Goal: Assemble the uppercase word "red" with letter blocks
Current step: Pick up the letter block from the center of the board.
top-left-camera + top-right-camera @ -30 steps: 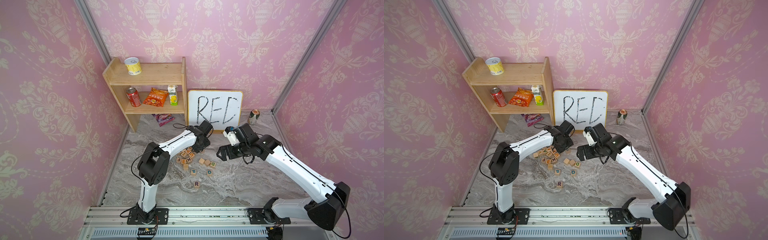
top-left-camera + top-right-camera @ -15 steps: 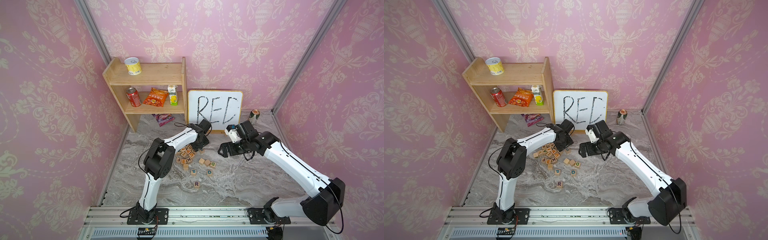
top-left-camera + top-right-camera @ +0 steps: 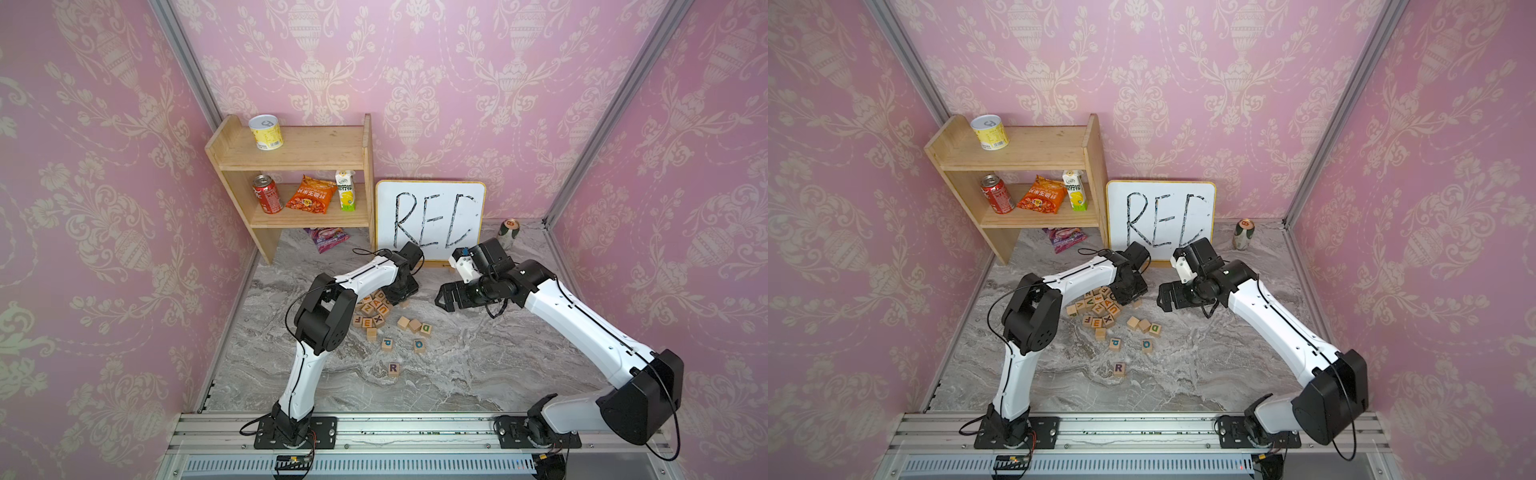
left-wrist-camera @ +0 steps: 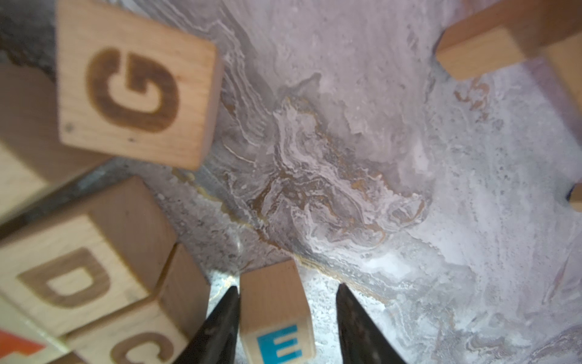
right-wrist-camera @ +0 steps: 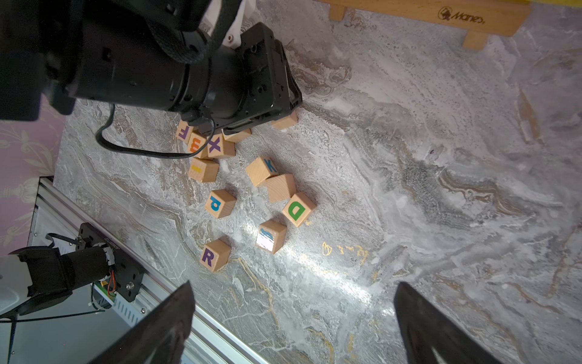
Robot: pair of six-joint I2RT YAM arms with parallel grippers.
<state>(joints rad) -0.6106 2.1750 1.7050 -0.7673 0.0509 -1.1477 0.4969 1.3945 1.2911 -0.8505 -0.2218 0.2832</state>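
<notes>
While the left gripper (image 4: 288, 287) straddles the blue E block (image 4: 277, 315) at the edge of the block pile (image 3: 372, 309), one fingertip (image 4: 226, 309) touches its side and the other stands just clear, so nothing is pinched. The right gripper (image 5: 294, 283) hovers spread wide and empty above the marble table (image 5: 441, 189), where the green D block (image 5: 298, 209) and purple R block (image 5: 215, 254) lie separately, letters up.

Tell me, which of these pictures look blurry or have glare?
Left wrist view: close blocks, like the G block, look soft. Right wrist view: glare leaves a washed-out block and streaks the table. Both top views: sharp, evenly lit.
</notes>
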